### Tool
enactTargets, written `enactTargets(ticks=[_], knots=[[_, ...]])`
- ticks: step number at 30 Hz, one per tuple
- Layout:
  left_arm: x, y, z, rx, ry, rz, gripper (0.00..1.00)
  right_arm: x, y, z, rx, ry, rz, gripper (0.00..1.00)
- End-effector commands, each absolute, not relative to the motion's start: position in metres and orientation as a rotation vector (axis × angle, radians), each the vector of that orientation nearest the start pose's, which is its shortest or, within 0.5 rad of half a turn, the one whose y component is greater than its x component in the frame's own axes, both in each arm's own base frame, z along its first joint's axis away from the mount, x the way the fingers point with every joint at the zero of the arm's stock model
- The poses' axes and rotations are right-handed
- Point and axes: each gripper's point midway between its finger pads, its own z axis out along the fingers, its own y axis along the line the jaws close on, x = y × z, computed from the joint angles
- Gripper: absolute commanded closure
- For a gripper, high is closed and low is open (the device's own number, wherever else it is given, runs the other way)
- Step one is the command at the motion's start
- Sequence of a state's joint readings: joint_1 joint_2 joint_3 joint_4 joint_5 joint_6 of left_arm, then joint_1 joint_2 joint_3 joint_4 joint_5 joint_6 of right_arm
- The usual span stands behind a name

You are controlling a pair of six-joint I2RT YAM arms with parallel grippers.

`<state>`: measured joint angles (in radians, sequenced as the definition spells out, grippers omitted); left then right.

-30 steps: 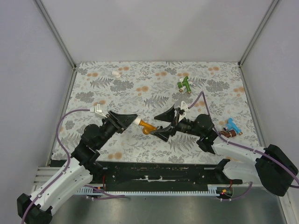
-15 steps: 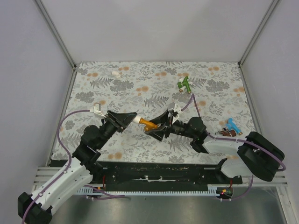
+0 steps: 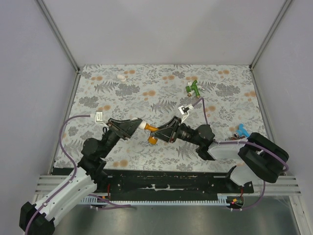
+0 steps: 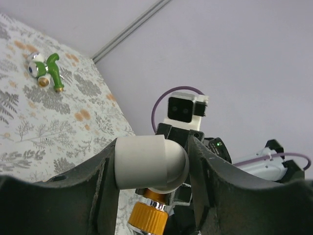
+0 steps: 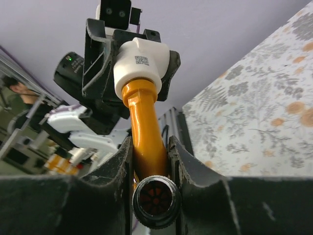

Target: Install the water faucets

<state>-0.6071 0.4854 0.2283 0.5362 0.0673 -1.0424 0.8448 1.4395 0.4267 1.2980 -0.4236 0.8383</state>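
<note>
The left gripper is clamped on a white fitting seated on the end of the orange faucet. The right gripper pinches that faucet's body above the near middle of the desk. Three faucets show: this one, a green faucet toward the far edge and a blue faucet by the right edge. Both arms stretch well above the desk, wrists facing each other.

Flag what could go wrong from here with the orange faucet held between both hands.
1. The left hand is shut on the white elbow, and the right hand is shut on the orange faucet, which meets that elbow end to end. An off-axis move by either arm may jam or strain the joint.
2. The right hand's fingers pinch a smooth, round barrel, so it could slip if twisted or pushed.
</note>
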Motion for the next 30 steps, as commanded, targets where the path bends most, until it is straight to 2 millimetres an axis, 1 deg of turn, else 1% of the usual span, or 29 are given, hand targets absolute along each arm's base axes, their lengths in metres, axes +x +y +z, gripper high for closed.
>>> enactTargets(ticks=[1,4,7,8,10,11,15,16,17,20,22,24,27,30], knots=[[0.170,-0.200,0.344,0.157,1.092,-1.332,0.98,0.206,0.354,0.253,-0.026,1.509,1.865,1.00],[0.162,-0.204,0.358,0.270,1.041,-1.283,0.98,0.209,0.355,0.258,0.073,1.495,1.969,0.99],[0.160,-0.205,0.366,0.316,1.020,-1.245,0.98,0.209,0.359,0.261,0.062,1.493,1.986,0.93],[0.161,-0.204,0.366,0.322,1.023,-1.229,0.98,0.209,0.358,0.262,0.053,1.485,1.980,0.89],[0.166,-0.202,0.365,0.307,1.041,-1.203,0.98,0.209,0.355,0.267,0.028,1.457,1.953,0.71],[0.171,-0.199,0.364,0.272,1.052,-1.190,0.98,0.210,0.353,0.268,0.017,1.447,1.939,0.62],[0.191,-0.184,0.351,0.098,1.142,-1.145,0.98,0.210,0.345,0.270,-0.041,1.411,1.872,0.32],[0.196,-0.179,0.351,0.046,1.153,-1.141,0.98,0.210,0.343,0.270,-0.055,1.402,1.855,0.18],[0.201,-0.176,0.346,-0.009,1.184,-1.137,0.98,0.211,0.342,0.269,-0.065,1.400,1.836,0.02],[0.212,-0.167,0.339,-0.119,1.236,-1.116,0.98,0.209,0.342,0.265,-0.123,1.392,1.793,0.02],[0.216,-0.166,0.338,-0.146,1.267,-1.100,0.98,0.209,0.343,0.260,-0.144,1.395,1.764,0.02],[0.222,-0.161,0.335,-0.208,1.289,-1.090,0.98,0.208,0.345,0.257,-0.166,1.396,1.764,0.02],[0.233,-0.154,0.325,-0.325,1.340,-1.062,0.98,0.202,0.351,0.258,-0.203,1.391,1.770,0.02],[0.239,-0.153,0.320,-0.353,1.380,-1.035,0.98,0.195,0.359,0.257,-0.240,1.393,1.789,0.02]])
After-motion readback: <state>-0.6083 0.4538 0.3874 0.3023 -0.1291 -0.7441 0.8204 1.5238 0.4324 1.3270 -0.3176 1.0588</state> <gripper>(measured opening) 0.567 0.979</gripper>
